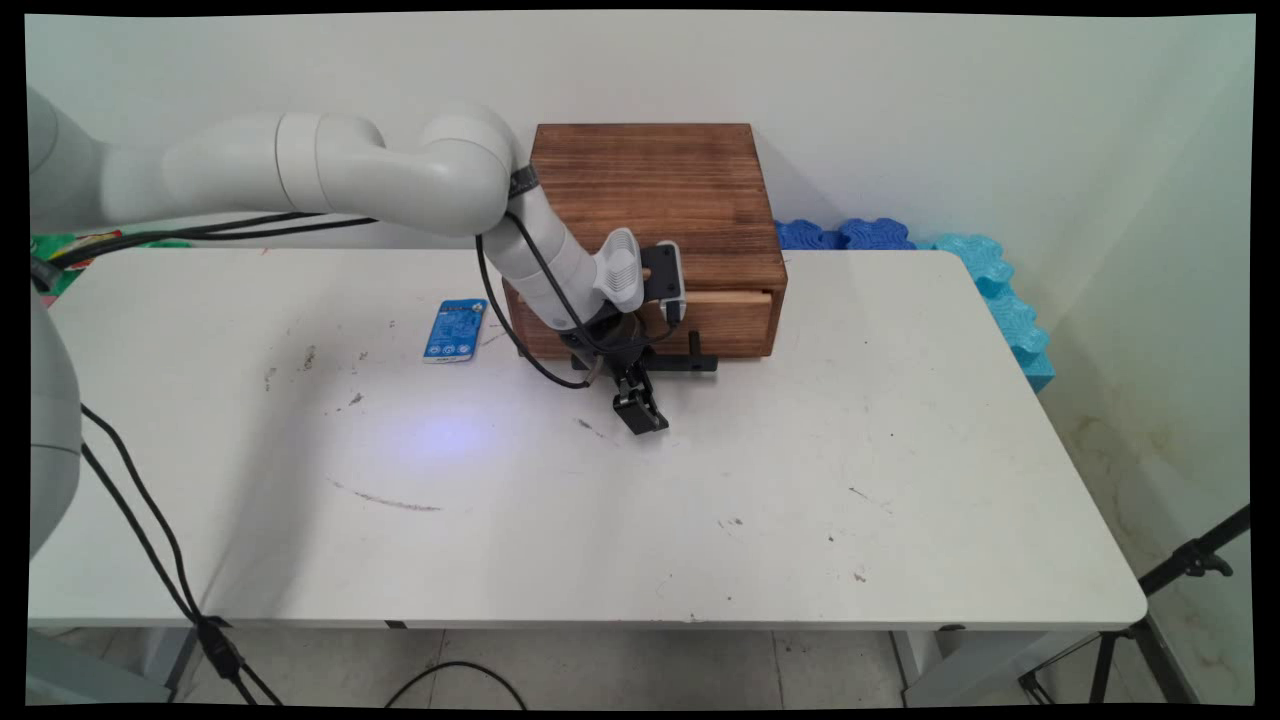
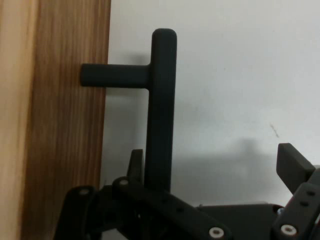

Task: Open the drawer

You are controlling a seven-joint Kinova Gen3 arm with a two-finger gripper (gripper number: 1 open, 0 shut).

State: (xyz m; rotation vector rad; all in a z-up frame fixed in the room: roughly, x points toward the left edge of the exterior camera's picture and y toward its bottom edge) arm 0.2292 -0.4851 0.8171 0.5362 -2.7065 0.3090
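A brown wooden box (image 1: pixel 660 190) stands at the back of the white table (image 1: pixel 800 500). Its drawer front (image 1: pixel 730 325) faces the near side and carries a black bar handle (image 1: pixel 695 363). My gripper (image 1: pixel 627 388) hangs low in front of the drawer, near the middle of that handle, and is open. In the hand view the handle bar (image 2: pixel 161 110) runs upright between my fingers, close to the left finger (image 2: pixel 135 165) and well apart from the right finger (image 2: pixel 292 162). The wooden drawer front (image 2: pixel 55 125) fills the left side there. Nothing is gripped.
A small blue packet (image 1: pixel 455 330) lies flat on the table left of the box. Blue foam mats (image 1: pixel 985 275) lie against the wall behind the table's far right corner. A black tripod leg (image 1: pixel 1185 565) stands off the table's right near corner. Black cables (image 1: pixel 150 520) hang down at left.
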